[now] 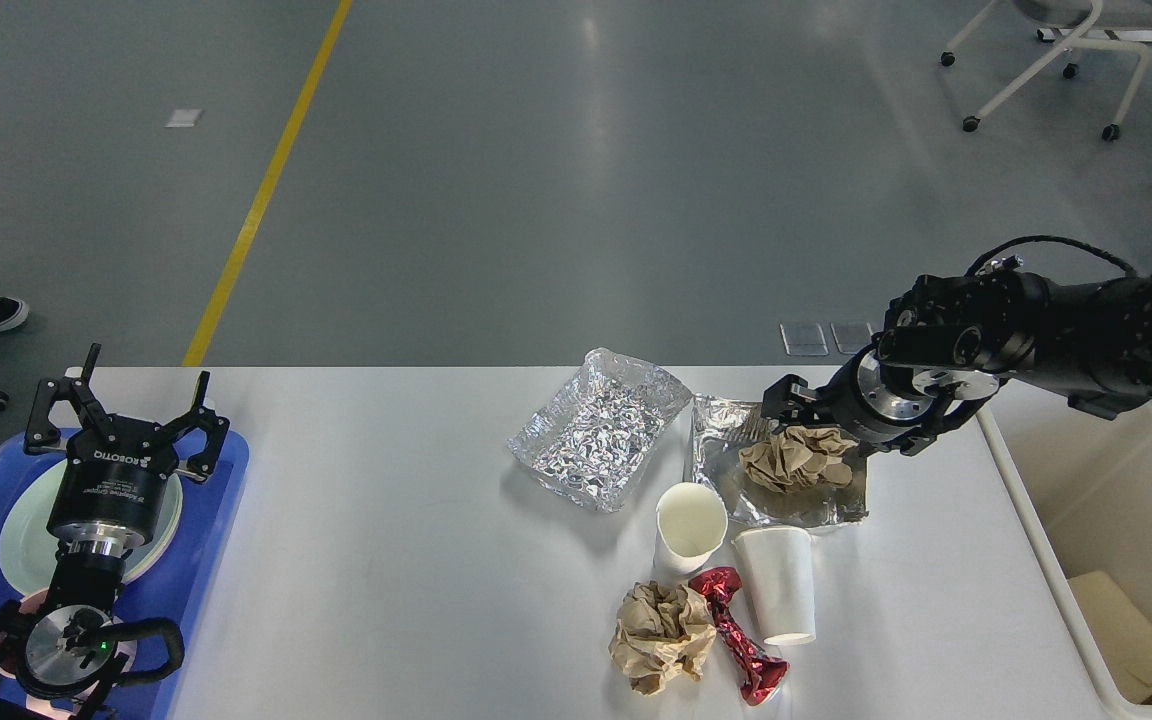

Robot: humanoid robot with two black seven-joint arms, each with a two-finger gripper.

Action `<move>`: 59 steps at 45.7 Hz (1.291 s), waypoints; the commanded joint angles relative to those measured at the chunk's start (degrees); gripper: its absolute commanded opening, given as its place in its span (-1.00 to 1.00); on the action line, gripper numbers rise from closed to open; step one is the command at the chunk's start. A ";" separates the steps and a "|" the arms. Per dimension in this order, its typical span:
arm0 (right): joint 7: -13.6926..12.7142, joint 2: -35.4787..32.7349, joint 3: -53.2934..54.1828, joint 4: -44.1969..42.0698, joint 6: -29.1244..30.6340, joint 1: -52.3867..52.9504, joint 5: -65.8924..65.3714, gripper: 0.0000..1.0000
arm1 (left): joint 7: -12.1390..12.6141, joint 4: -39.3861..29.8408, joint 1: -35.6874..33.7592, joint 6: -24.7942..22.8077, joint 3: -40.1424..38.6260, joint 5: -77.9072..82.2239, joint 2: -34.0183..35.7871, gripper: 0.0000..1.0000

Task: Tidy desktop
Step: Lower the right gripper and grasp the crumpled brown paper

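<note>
The white desktop (386,560) carries litter right of its middle. A crumpled brown paper wad (796,460) lies on a flat foil sheet (806,510). My right gripper (826,425) hangs low at the wad's far edge, fingers spread open, nothing held. Nearby are an empty foil tray (596,430), an upright paper cup (688,525), a tipped paper cup (778,590), a second brown wad (661,625) and a red foil wrapper (736,630). My left gripper (126,400) stands open over the far left, empty.
A blue tray (221,500) with a pale plate (21,520) sits at the table's left end under my left arm. A cream bin (1116,500) stands off the right edge with a tan piece inside. An office chair is on the floor far right.
</note>
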 commanded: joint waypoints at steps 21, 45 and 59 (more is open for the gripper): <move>0.00 4.59 1.74 -9.15 -11.12 -11.31 -0.75 0.98 | 0.00 0.00 0.00 0.00 0.00 0.02 0.00 0.93; 0.00 4.59 1.83 -13.90 -11.82 -15.53 -0.49 0.97 | 0.00 0.00 0.00 0.00 0.00 0.02 0.00 0.93; 0.00 5.47 5.43 -16.53 -14.72 -17.99 -0.22 0.91 | 0.00 0.00 0.00 0.00 0.00 0.02 0.00 0.93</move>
